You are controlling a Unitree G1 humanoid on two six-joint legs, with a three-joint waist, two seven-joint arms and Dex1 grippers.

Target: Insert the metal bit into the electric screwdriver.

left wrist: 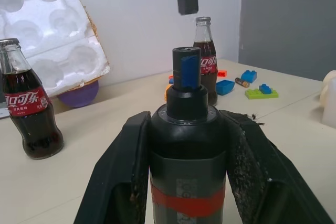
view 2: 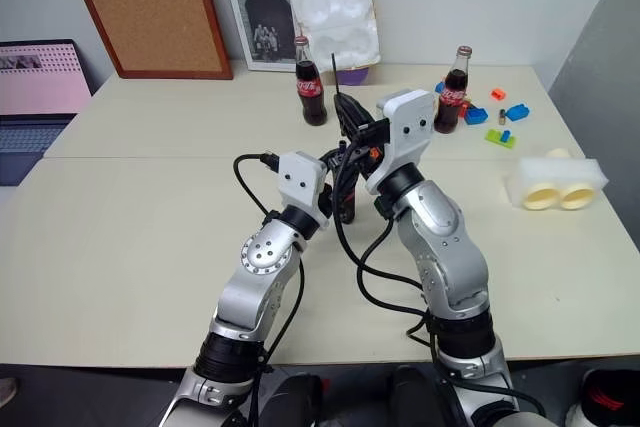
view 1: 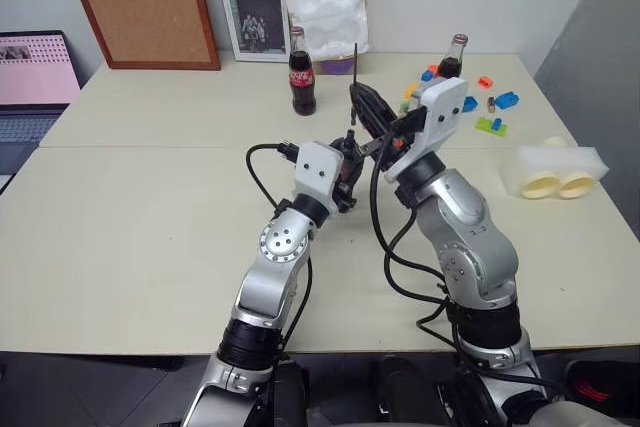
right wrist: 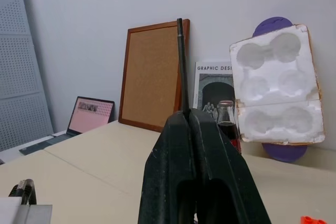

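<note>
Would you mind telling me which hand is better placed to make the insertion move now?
The right hand: it pinches the metal bit, while the left hand only steadies the electric screwdriver, nose up.

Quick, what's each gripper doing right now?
Left gripper: shut on the electric screwdriver.
Right gripper: shut on the metal bit.

- An office-like test room: plain white walls, a wide beige tabletop [view 1: 150, 217].
- A corkboard [view 1: 140, 2], a laptop [view 1: 35, 82], a design poster [view 1: 250, 2].
</note>
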